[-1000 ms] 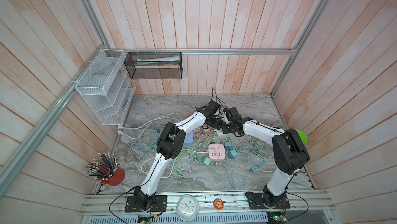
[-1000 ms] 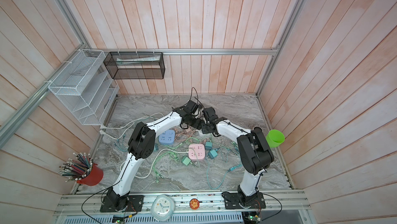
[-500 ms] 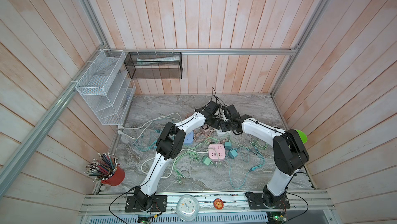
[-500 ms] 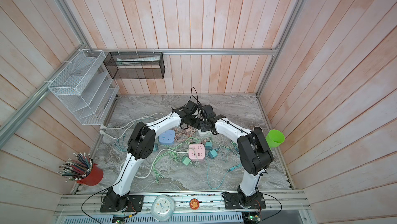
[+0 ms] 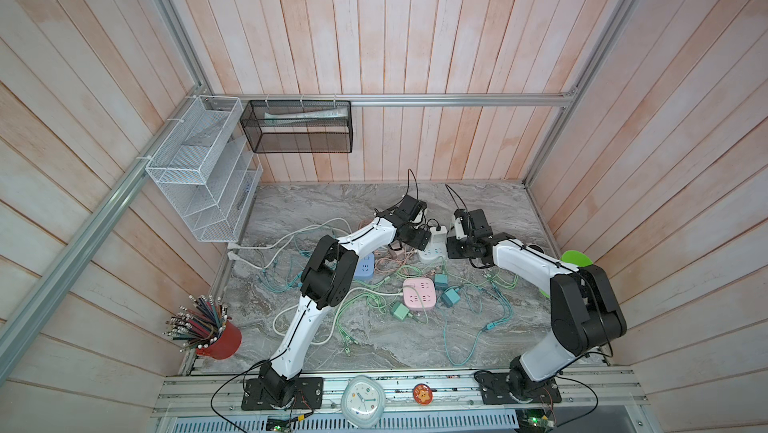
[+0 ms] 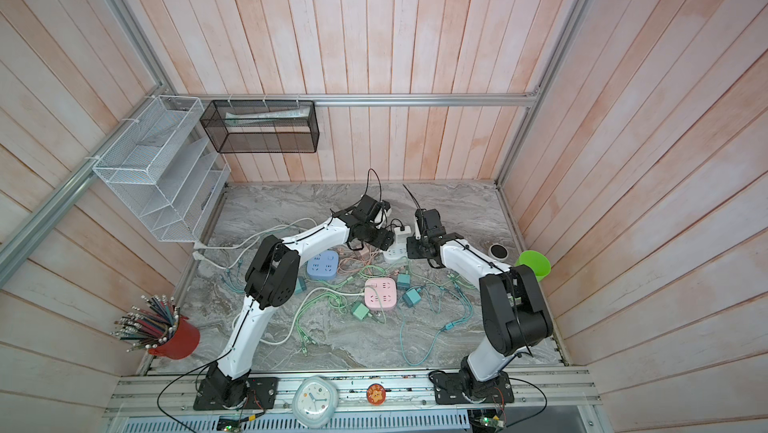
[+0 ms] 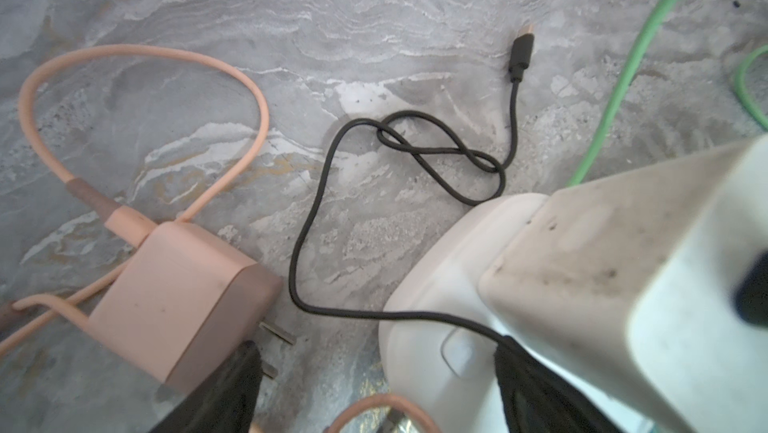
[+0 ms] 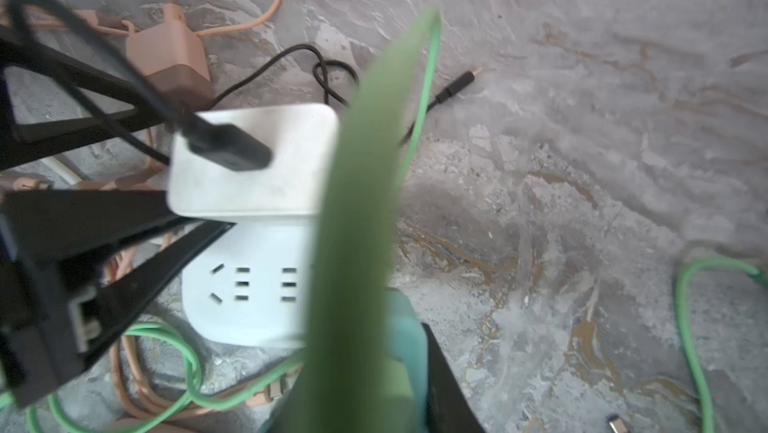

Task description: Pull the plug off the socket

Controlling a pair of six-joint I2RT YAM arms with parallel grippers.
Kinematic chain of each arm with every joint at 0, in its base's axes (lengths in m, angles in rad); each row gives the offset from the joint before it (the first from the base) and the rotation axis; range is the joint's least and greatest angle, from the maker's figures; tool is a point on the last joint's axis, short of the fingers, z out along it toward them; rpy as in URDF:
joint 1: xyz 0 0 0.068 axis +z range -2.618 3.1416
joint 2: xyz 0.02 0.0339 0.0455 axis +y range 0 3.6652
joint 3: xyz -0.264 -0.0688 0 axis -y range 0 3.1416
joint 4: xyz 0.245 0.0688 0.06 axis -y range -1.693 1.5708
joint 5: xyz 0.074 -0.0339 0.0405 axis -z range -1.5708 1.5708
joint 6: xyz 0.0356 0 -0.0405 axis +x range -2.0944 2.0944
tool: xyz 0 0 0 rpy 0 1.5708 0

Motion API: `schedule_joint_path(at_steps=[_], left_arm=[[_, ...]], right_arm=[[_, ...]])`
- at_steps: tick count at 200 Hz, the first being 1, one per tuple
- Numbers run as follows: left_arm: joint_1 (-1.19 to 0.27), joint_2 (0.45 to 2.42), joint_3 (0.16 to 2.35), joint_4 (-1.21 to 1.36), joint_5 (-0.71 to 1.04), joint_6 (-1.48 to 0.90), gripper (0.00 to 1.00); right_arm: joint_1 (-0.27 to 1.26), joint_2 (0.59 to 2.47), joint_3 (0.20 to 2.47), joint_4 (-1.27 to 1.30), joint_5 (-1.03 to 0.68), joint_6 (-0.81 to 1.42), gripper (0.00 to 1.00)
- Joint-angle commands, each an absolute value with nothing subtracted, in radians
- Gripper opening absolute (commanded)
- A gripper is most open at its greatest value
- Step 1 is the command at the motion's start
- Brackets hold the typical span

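A white socket (image 5: 434, 253) (image 6: 395, 253) (image 8: 249, 285) lies at the back middle of the marble table. A white plug (image 5: 437, 235) (image 8: 253, 160) with a black cable stands in it. My left gripper (image 5: 419, 240) (image 6: 384, 239) (image 7: 376, 345) is open. One of its fingers (image 7: 528, 385) rests at the foot of the white plug; the second stands beside a pink charger (image 7: 178, 298). My right gripper (image 5: 452, 250) (image 6: 412, 252) (image 8: 374, 368) is shut on a teal plug (image 8: 409, 327) just off the socket's edge. A green cable (image 8: 365, 202) runs from that plug close past the camera.
A pink socket (image 5: 419, 296) and a blue socket (image 5: 365, 266) lie nearer the front among loose teal plugs and tangled green cables. A red pencil cup (image 5: 220, 339) stands front left. A green cup (image 5: 575, 260) sits at the right edge. Wire baskets hang on the back left walls.
My right gripper has shifted to the right, away from the left gripper and the white socket. The left arm has stayed where it was.
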State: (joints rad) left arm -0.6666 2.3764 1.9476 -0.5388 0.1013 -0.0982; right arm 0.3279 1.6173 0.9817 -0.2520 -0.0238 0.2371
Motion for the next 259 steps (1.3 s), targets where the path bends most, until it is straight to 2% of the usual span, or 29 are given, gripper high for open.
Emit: schedule_joint_path(at_steps=[1, 66, 103, 109, 116, 159, 190, 239, 259], left_arm=[[-0.656, 2.411, 1.879, -0.68, 0.059, -0.071, 0.89], [-0.657, 2.359, 1.825, -0.614, 0.114, -0.107, 0.89], [-0.658, 2.358, 1.824, -0.615, 0.116, -0.107, 0.89], [-0.657, 2.358, 1.822, -0.615, 0.116, -0.107, 0.89], [-0.657, 2.356, 1.822, -0.616, 0.115, -0.107, 0.89], [-0.658, 2.34, 1.817, -0.61, 0.115, -0.106, 0.89], [-0.658, 2.323, 1.816, -0.602, 0.117, -0.107, 0.9], [-0.658, 2.266, 1.801, -0.59, 0.082, -0.097, 0.93], [-0.658, 2.251, 1.789, -0.589, 0.077, -0.091, 0.93]], right_arm=[[0.297, 1.581, 0.935, -0.194, -0.119, 0.269, 0.0], [0.155, 1.568, 0.812, -0.101, -0.359, 0.344, 0.01], [0.113, 1.577, 0.795, -0.114, -0.402, 0.359, 0.17], [0.109, 1.579, 0.795, -0.12, -0.399, 0.363, 0.21], [0.103, 1.581, 0.795, -0.129, -0.399, 0.368, 0.29], [0.094, 1.548, 0.804, -0.173, -0.345, 0.386, 0.55], [0.087, 1.52, 0.826, -0.222, -0.294, 0.387, 0.63], [0.093, 1.434, 0.838, -0.246, -0.26, 0.377, 0.66], [0.141, 1.392, 0.836, -0.231, -0.201, 0.349, 0.68]])
